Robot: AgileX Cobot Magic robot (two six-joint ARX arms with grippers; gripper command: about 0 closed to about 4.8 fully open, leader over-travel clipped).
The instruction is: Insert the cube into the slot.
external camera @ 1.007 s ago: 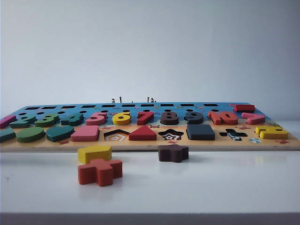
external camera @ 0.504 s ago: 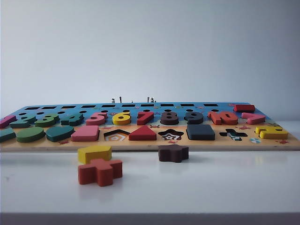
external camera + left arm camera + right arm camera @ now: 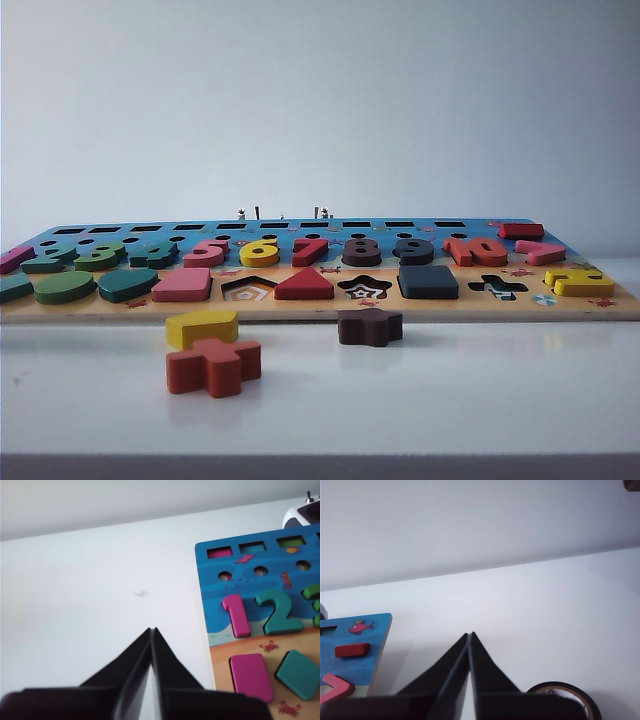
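The cube sits flush in the slot of the puzzle board, right of centre between the star recess and the cross recess; the slot's floor is apparently fully covered. The left gripper hovers, jaws pressed together and empty, over bare table beside the board's left end. The right gripper, likewise closed and empty, hangs beyond the right end near a tape roll.

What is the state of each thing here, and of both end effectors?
cube: seated in the square slot of the puzzle board.
star piece: loose on table.
red cross piece: loose on table.
yellow pentagon piece: loose on table.
left end effector: shut, empty.
right end effector: shut, empty.
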